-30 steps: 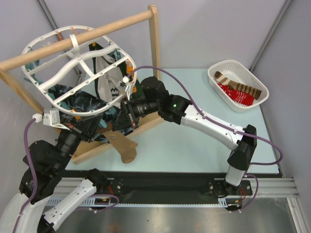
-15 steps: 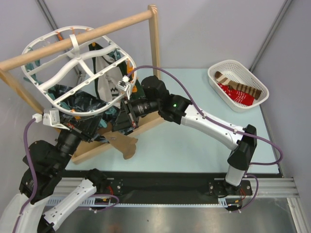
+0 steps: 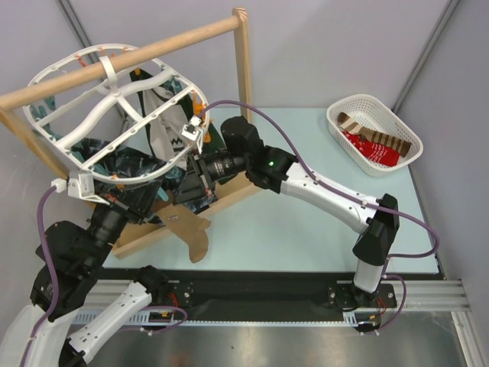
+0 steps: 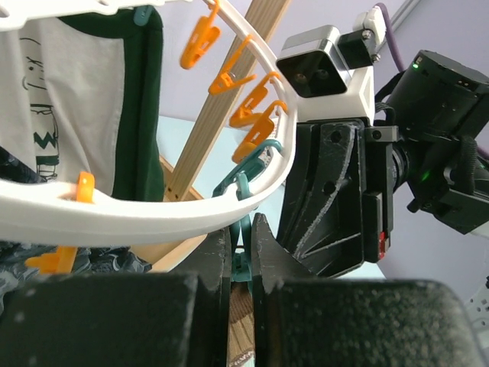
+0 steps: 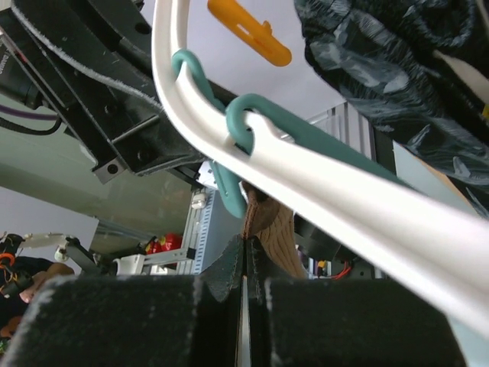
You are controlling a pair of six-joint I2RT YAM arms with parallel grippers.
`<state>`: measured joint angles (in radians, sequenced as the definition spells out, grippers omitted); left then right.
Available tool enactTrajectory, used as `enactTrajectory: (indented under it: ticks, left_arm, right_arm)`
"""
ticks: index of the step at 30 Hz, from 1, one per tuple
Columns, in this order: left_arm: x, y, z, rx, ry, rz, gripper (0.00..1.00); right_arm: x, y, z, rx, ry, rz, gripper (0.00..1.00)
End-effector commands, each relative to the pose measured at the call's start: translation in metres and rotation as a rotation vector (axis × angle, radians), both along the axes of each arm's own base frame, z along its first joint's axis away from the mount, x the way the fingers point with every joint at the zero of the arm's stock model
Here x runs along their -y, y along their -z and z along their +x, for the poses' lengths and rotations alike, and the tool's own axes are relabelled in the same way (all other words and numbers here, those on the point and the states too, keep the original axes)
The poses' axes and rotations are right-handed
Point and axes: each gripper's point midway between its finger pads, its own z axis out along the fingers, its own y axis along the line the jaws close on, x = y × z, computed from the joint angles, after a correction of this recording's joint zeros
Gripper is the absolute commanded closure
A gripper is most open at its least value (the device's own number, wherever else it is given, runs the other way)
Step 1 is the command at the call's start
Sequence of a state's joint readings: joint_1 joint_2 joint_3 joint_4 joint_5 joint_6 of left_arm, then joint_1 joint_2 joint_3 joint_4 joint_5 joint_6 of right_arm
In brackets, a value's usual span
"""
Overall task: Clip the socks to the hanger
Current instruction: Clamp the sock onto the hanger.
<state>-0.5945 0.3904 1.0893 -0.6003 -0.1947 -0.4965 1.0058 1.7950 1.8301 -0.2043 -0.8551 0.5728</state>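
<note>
Left arm (image 3: pixel 72 256) rises from near-left base, reaching forward and up. Left gripper (image 4: pixel 241 233): fingers almost together, pinching teal clip (image 4: pixel 241 264). Right arm (image 3: pixel 328 195) upright at base, elbow bent, forearm stretched leftward toward the other wrist. Right gripper (image 5: pixel 244 256): fingers pressed tight, brown sock (image 5: pixel 267 229) caught at tips. Both grippers near one another, roughly face to face, right one just beyond left.

The right claw (image 5: pixel 244 252) hides the brown sock's (image 5: pixel 269 223) top, the left claw (image 4: pixel 241 233) the teal clip's (image 4: pixel 243 186) foot
</note>
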Motion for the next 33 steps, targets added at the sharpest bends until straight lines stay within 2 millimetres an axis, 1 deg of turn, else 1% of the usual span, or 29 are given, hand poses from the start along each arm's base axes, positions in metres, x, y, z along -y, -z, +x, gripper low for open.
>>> enactTrajectory:
  ticks: [1, 6, 17, 18, 19, 20, 21, 24, 26, 27, 29, 30, 32, 33]
  left_arm:
    - [0.012, -0.01, -0.01, 0.019, 0.089, -0.012, 1.0]
    - [0.012, -0.011, -0.011, 0.02, 0.089, -0.013, 1.0]
    - [0.01, -0.006, -0.009, 0.002, 0.075, -0.002, 1.0]
    - [0.01, -0.006, -0.008, -0.004, 0.072, -0.002, 0.98]
    - [0.009, -0.006, -0.008, -0.005, 0.066, -0.004, 0.88]
    - [0.008, -0.005, -0.008, -0.008, 0.062, -0.004, 0.83]
    - [0.007, -0.005, -0.008, -0.008, 0.054, -0.005, 0.75]
    - [0.002, -0.006, -0.009, -0.003, 0.036, -0.011, 0.61]
    - [0.001, -0.006, -0.009, -0.005, 0.029, -0.008, 0.56]
    - [-0.001, -0.006, -0.009, -0.007, 0.024, -0.011, 0.49]
    - [-0.001, -0.005, -0.009, -0.007, 0.02, -0.01, 0.45]
    - [-0.002, -0.005, -0.008, -0.011, 0.016, -0.011, 0.39]
    - [-0.004, -0.005, -0.008, -0.012, 0.005, -0.012, 0.32]
    - [-0.006, -0.004, -0.009, -0.016, 0.001, -0.01, 0.27]
  right_arm:
    - [-0.007, -0.016, 0.01, 0.018, 0.007, 0.054, 1.0]
    - [-0.007, -0.022, 0.018, 0.015, 0.02, 0.072, 1.0]
    - [-0.004, -0.033, 0.013, 0.015, 0.01, 0.106, 1.0]
    - [-0.004, -0.034, 0.014, 0.015, 0.011, 0.109, 1.0]
    - [-0.005, -0.034, 0.014, 0.014, 0.009, 0.112, 1.0]
    - [-0.006, -0.034, 0.014, 0.012, 0.008, 0.112, 1.0]
    - [-0.006, -0.034, 0.014, 0.01, 0.005, 0.115, 1.0]
    - [-0.008, -0.034, 0.015, 0.002, 0.001, 0.12, 1.0]
    - [-0.009, -0.034, 0.015, -0.004, -0.004, 0.123, 1.0]
    - [-0.009, -0.036, 0.015, -0.004, -0.004, 0.128, 1.0]
    - [-0.01, -0.037, 0.016, -0.008, -0.007, 0.133, 1.0]
    - [-0.011, -0.038, 0.015, -0.009, -0.008, 0.136, 1.0]
    - [-0.013, -0.035, 0.017, -0.009, -0.011, 0.132, 1.0]
    - [-0.013, -0.034, 0.018, -0.014, -0.009, 0.124, 1.0]
